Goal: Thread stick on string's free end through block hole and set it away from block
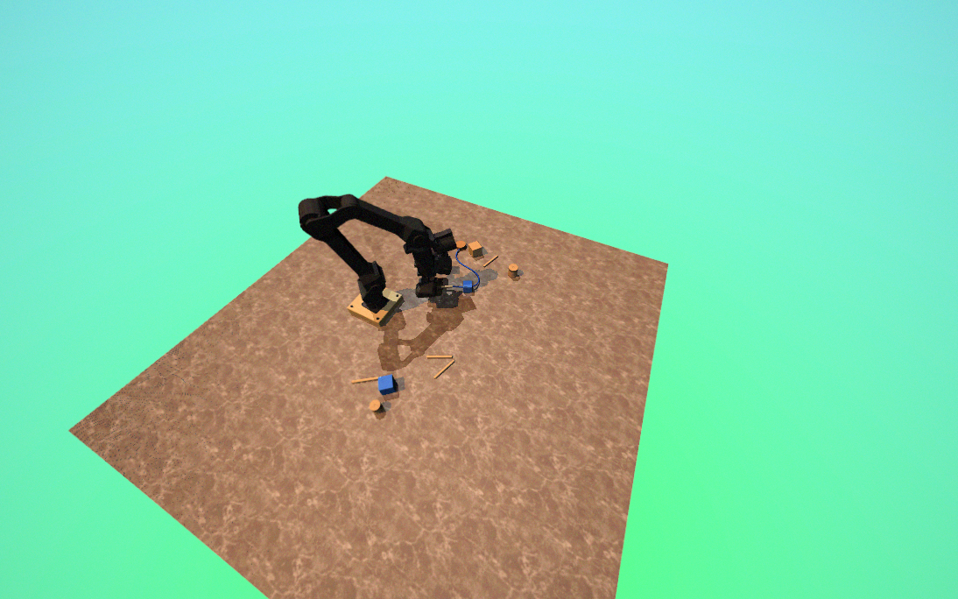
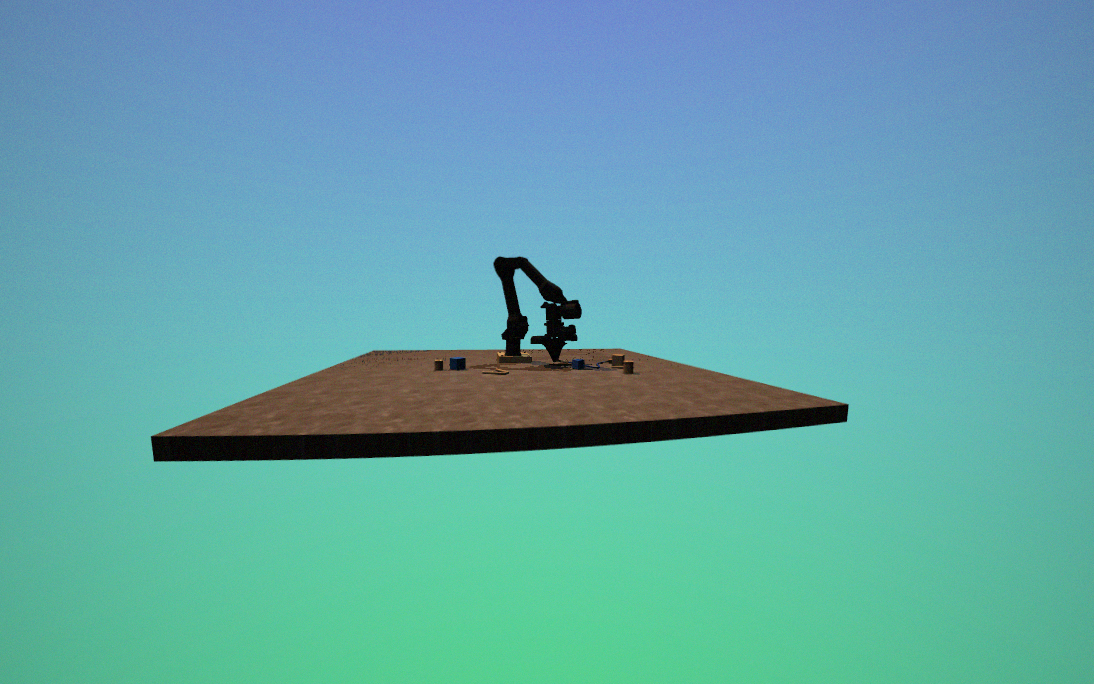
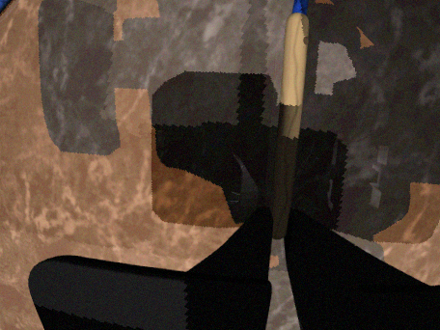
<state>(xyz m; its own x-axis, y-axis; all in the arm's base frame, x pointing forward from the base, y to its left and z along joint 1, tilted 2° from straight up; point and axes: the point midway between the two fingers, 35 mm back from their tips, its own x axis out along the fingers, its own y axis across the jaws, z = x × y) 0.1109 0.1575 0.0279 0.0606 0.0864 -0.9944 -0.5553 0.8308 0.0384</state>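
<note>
Here we are, and the end effector (image 1: 441, 286) (image 2: 555, 359) (image 3: 276, 218) is closed on the wooden stick (image 1: 447, 286) (image 3: 293, 63), gripping one end! Blue string (image 1: 479, 281) (image 2: 592, 367) (image 3: 300, 7) leads off its far tip to the small blue block (image 1: 468, 286) (image 2: 577, 364), sitting on the counter (image 1: 537, 423) (image 2: 500, 403) (image 3: 96, 203). The stick is out on the arm's side; string emerges opposite, curving to the round button (image 1: 461, 244). Beside that, a wooden cube (image 1: 475, 248) (image 2: 617, 360); well away, a larger blue block (image 1: 386, 384) (image 2: 457, 363).
</note>
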